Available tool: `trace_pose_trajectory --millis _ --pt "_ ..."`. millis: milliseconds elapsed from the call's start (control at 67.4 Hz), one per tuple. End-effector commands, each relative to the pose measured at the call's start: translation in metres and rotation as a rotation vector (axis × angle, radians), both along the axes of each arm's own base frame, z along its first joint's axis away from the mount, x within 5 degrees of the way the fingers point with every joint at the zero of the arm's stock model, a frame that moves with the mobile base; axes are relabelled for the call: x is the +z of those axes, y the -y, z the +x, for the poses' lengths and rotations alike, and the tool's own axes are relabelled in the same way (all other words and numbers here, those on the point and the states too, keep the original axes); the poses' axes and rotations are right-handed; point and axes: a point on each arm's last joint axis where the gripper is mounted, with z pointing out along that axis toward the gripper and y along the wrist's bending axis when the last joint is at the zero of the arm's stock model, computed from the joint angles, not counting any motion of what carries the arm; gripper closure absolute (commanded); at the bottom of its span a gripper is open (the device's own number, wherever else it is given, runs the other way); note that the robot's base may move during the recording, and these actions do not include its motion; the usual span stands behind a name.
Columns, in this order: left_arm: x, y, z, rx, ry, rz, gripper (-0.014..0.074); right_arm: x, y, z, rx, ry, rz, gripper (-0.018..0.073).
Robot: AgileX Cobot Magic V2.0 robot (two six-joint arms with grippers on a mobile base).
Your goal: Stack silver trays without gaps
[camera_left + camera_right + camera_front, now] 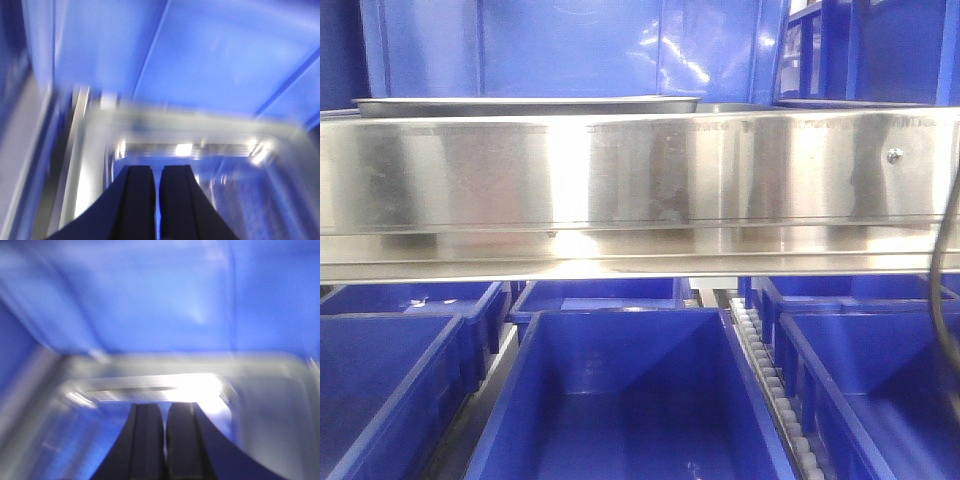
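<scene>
A silver tray lies on the upper shelf at the left; only its thin out-turned rim shows above the shelf front. In the blurred left wrist view a silver tray with rounded corners lies under my left gripper, whose black fingers are together over the tray's floor with nothing between them. The right wrist view, also blurred, has a silver tray beneath my right gripper, its fingers pressed together and empty. I cannot tell whether either gripper touches a tray. Neither gripper appears in the front view.
A broad steel shelf front panel with a screw spans the front view. Blue bins stand close behind the trays, and more blue bins sit below beside a roller track. A black cable hangs at the right.
</scene>
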Motion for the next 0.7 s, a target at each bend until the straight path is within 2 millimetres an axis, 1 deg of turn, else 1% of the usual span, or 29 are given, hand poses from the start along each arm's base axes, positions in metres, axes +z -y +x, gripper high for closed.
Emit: trace_pose_trajectory --millis 0,44,133,193,222,252,297,341,356,430,445,519,563,623,682 --pt "0.019 -0.005 -0.016 -0.008 0.054 -0.03 0.0584 0.033 0.007 -0.018 0.043 0.113 0.033 0.058" --pt "0.024 -0.007 -0.024 -0.018 0.092 -0.046 0.0584 0.041 0.009 -0.027 0.071 0.15 0.011 0.058" --pt "0.024 -0.006 -0.043 -0.07 0.195 -0.076 0.0584 0.049 0.012 -0.044 0.148 0.235 -0.019 0.058" --pt "0.013 -0.004 -0.057 -0.112 0.237 -0.093 0.0584 0.048 0.014 -0.056 0.199 0.287 -0.001 0.058" --pt "0.009 -0.004 -0.064 -0.134 0.274 -0.108 0.0584 0.043 0.014 -0.061 0.224 0.306 0.01 0.058" --pt "0.0 -0.005 -0.075 -0.16 0.305 -0.122 0.0584 0.041 0.017 -0.07 0.25 0.33 0.027 0.058" --pt "-0.005 -0.007 -0.087 -0.188 0.369 -0.149 0.0584 0.035 0.019 -0.078 0.282 0.356 0.045 0.058" --pt "-0.014 -0.009 -0.098 -0.214 0.413 -0.166 0.0584 0.027 0.021 -0.084 0.309 0.373 0.053 0.058" --pt "-0.021 -0.01 -0.101 -0.218 0.413 -0.167 0.0584 0.024 0.022 -0.085 0.317 0.379 0.056 0.058" --pt "-0.034 -0.017 -0.118 -0.236 0.453 -0.157 0.0584 0.005 0.027 -0.096 0.365 0.404 0.044 0.058" --pt "-0.04 -0.019 -0.121 -0.237 0.446 -0.152 0.0584 0.002 0.028 -0.098 0.37 0.404 0.039 0.058" --pt "-0.056 -0.027 -0.138 -0.243 0.452 -0.132 0.0584 -0.015 0.034 -0.107 0.391 0.388 0.032 0.058" --pt "-0.062 -0.031 -0.147 -0.248 0.469 -0.11 0.0584 -0.026 0.039 -0.113 0.4 0.374 0.026 0.058" --pt "-0.068 -0.038 -0.161 -0.26 0.513 -0.059 0.0584 -0.035 0.046 -0.122 0.404 0.364 0.021 0.058" --pt "-0.072 -0.045 -0.174 -0.262 0.552 -0.025 0.0584 -0.037 0.054 -0.129 0.403 0.371 0.025 0.058"
